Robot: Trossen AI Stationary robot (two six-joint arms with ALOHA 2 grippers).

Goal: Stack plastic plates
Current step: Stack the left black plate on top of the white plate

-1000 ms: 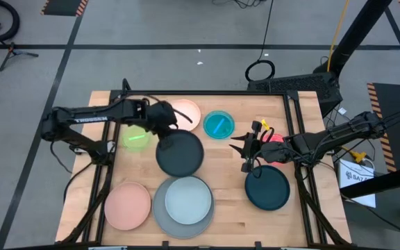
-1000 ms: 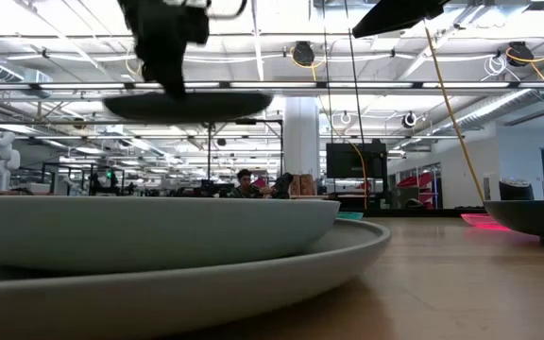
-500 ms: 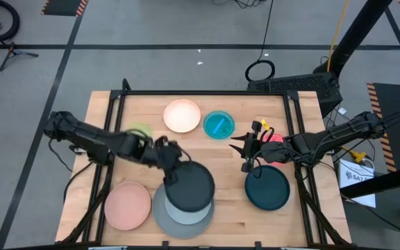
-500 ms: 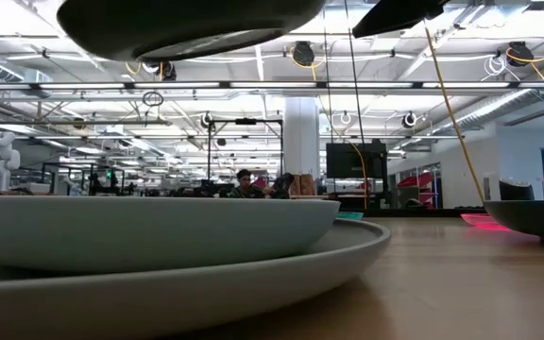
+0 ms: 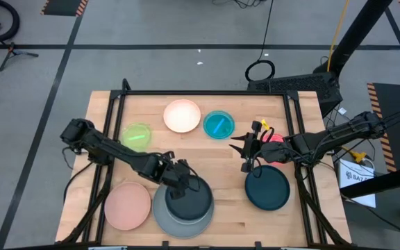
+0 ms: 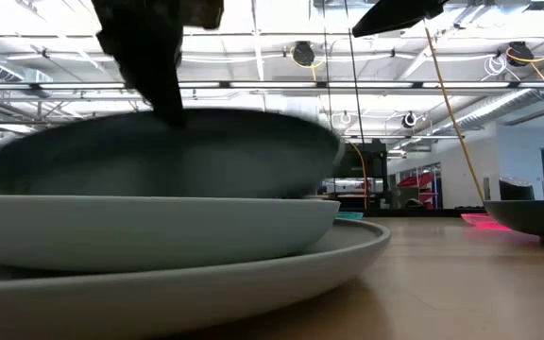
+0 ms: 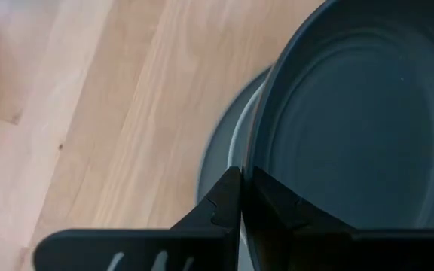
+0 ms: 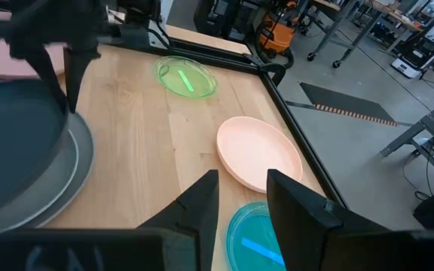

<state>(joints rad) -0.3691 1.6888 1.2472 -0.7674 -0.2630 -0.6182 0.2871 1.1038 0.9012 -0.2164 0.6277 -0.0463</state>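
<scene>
Lighting: bright, even overhead illumination from ceiling strip lights [image 6: 253, 85]; soft, faint shadows on the tabletop [image 5: 228, 156]. Blur: black plate [image 6: 159, 156] and left pincer [image 6: 149, 57] motion-smeared in the low view; near grey plate [image 6: 253, 274] slightly soft.

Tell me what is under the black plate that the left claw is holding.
Under the black plate held by the left claw sits the light blue plate, resting on the large grey plate. Their centres are covered.

We see the left gripper [image 5: 174, 182] reached out low over the near middle of the table, fingers [image 7: 228, 197] pinched tight together. The right gripper [image 5: 245, 152] hangs at the right side, fingers [image 8: 198, 202] spread apart.
</scene>
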